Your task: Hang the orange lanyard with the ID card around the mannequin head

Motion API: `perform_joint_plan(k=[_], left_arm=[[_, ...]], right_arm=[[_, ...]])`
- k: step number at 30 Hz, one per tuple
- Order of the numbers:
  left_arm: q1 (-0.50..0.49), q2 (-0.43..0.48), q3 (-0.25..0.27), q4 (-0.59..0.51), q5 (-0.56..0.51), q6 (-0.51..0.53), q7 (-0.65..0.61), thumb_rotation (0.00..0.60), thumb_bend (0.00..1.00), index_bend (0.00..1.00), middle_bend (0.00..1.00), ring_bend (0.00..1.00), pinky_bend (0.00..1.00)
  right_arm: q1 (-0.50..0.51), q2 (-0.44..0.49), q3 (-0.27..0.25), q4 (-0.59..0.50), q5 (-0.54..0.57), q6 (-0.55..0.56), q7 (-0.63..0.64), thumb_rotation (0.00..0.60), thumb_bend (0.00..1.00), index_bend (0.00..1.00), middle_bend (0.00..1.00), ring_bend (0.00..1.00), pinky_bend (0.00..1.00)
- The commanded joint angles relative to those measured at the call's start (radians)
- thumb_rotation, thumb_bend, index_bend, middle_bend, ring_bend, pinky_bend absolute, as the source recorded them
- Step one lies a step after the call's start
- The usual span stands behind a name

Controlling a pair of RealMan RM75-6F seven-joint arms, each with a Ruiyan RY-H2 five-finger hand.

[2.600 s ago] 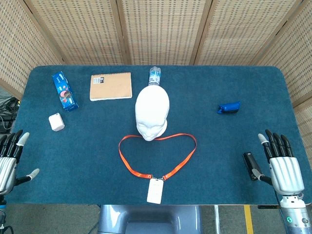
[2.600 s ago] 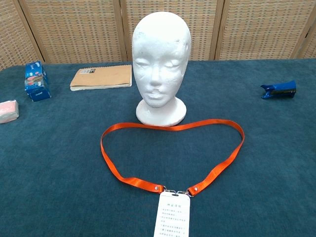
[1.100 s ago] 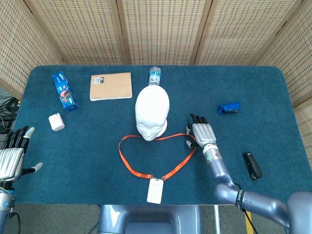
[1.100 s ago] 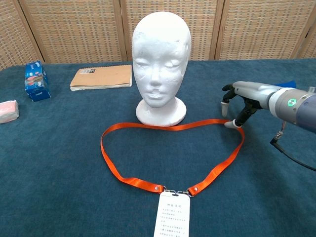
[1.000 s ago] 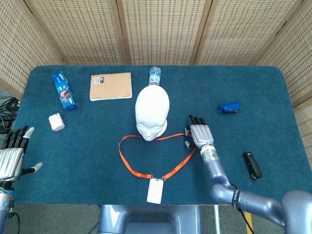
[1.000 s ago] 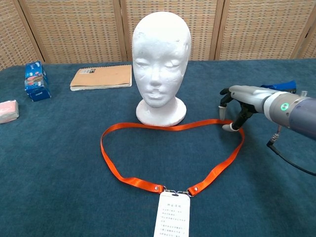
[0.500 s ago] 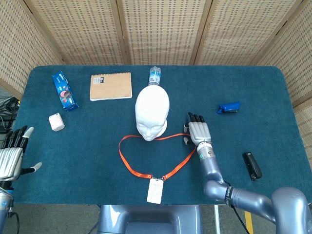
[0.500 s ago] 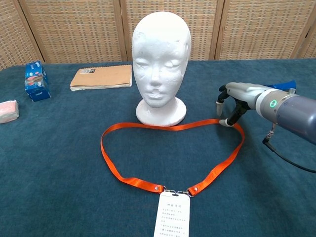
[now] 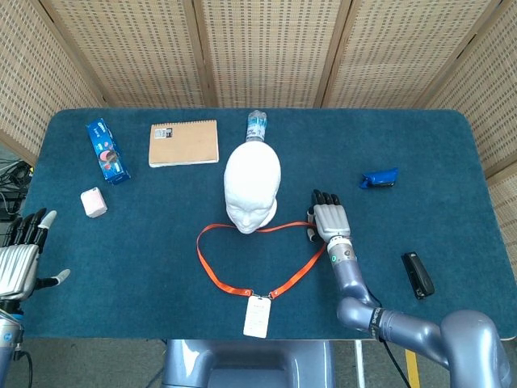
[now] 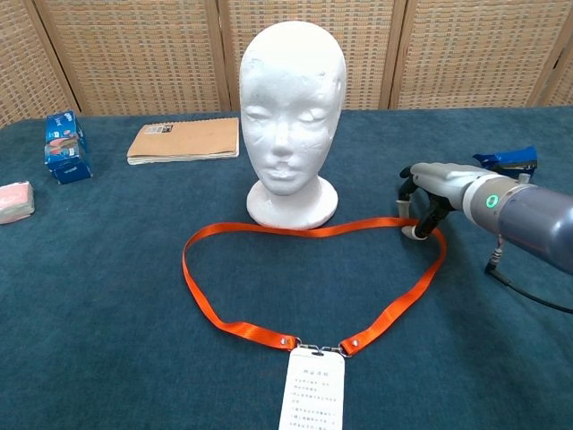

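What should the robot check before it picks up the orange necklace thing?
1. Orange lanyard lies flat in an open loop: ok.
2. ID card still clipped on: ok.
3. Mannequin head upright: ok.
4. Right robot hand at the lanyard's right bend: ok.
5. Right robot hand actually gripping the strap: cannot tell.
6. Left robot hand near the lanyard: not ok, it is open at the table's edge.

left hand [image 9: 16, 263]: low at near-left edge, palm-back up, fingers apart and straight, thumb out to the side, holds nothing | right arm: reaches in from near-right, forearm angled toward centre | right hand [image 9: 328, 220]: knuckles up, fingers curled down with tips at desk surface; contact or grip unclear
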Motion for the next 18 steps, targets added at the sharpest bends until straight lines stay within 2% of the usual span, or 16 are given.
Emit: perform_joint_plan(k=[1, 5, 9, 18], left_arm=[[0.0, -0.002, 0.001, 0.001, 0.0, 0.001, 0.003, 0.6, 0.0, 0.0, 0.0, 0.0, 0.0], [-0.001, -0.005, 0.004, 0.002, -0.001, 0.0, 0.007, 0.6, 0.0, 0.0, 0.0, 0.0, 0.0], [-0.002, -0.009, 0.004, 0.006, -0.001, 0.0, 0.012, 0.6, 0.0, 0.0, 0.0, 0.0, 0.0], [-0.034, -0.027, 0.002, 0.008, 0.0, -0.044, 0.025, 0.6, 0.0, 0.0, 0.0, 0.0, 0.0]], right_arm=[[-0.001, -0.004, -0.005, 0.013, -0.024, -0.002, 0.016, 0.6, 0.59, 0.6, 0.0, 0.0, 0.0], [-0.007, -0.008, -0.012, 0.036, -0.058, -0.005, 0.04, 0.6, 0.64, 0.62, 0.0, 0.0, 0.0], [-0.018, 0.0, -0.019, 0.035, -0.094, -0.002, 0.064, 0.6, 0.73, 0.66, 0.02, 0.0, 0.0], [-0.058, 0.067, -0.04, -0.052, -0.179, -0.001, 0.139, 0.6, 0.74, 0.69, 0.04, 0.0, 0.0]])
